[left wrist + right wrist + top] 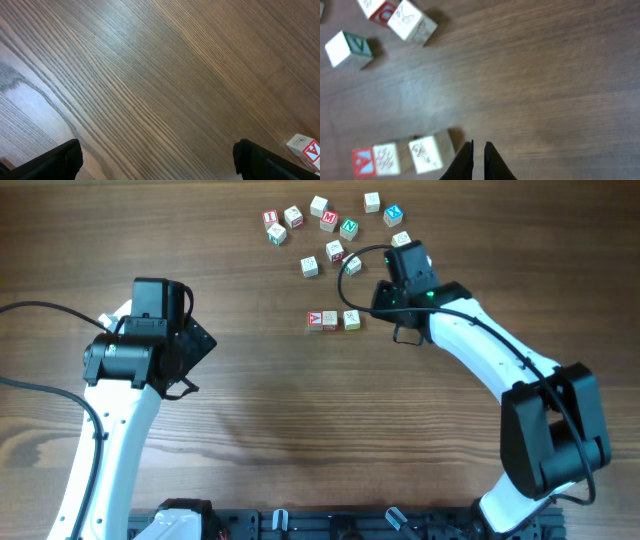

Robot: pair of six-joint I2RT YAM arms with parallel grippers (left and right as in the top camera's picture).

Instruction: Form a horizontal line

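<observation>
I see the right gripper [478,146] tipped down just beside the horizontal line [397,157], fingers pinched together, empty. Left gripper [159,162] spread wide.

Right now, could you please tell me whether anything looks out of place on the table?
In the short row, the end cube farthest from the red-A cube seems to sit slightly apart, leaving a small gap. Nothing looks damaged.

The horizontal line [331,320] in the middle of the frame has three cubes. Twelve loose cubes [329,221] lie at the top. There are two arms, the left arm [115,395] and the right arm [485,355].
</observation>
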